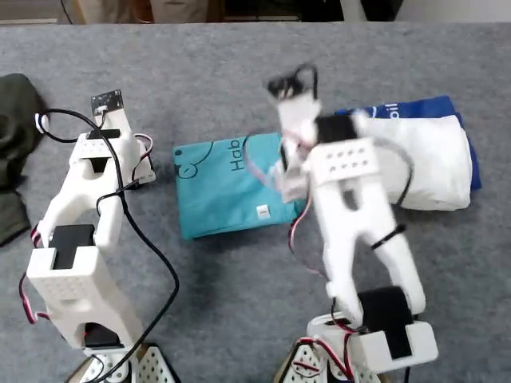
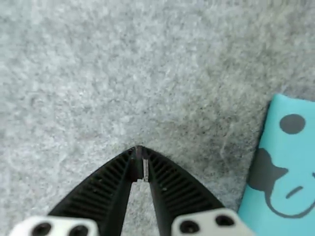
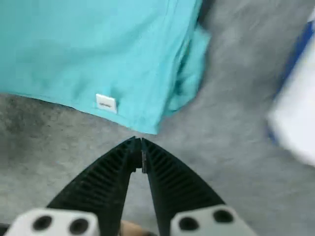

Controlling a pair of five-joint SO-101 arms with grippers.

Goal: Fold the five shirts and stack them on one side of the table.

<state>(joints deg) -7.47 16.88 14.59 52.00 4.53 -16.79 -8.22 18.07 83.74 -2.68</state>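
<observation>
Right end effector [image 3: 138, 147], pressed together and empty, is hovering just beside the folded teal cotton shirt [image 1: 227, 187]. Left end effector [image 2: 139, 156], likewise pressed together, is resting on the grey felt desk [image 1: 239, 64] left of that shirt. Folded white fabric shirt [image 1: 427, 163] is lying right of it.

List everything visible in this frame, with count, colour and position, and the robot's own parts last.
teal shirt: 1, teal with dark print, folded, middle of the table between the arms
white shirt: 1, white, folded, right side, lying on the blue shirt
blue shirt: 1, blue, under the white shirt
dark clothing: count unclear, dark green, unfolded heap at the table's left edge
table cover: 1, grey, under everything
left hand: 1, black fingers, shut, on bare cover beside the teal shirt's printed edge
right hand: 1, black fingers, shut, near the teal shirt's labelled corner
</observation>
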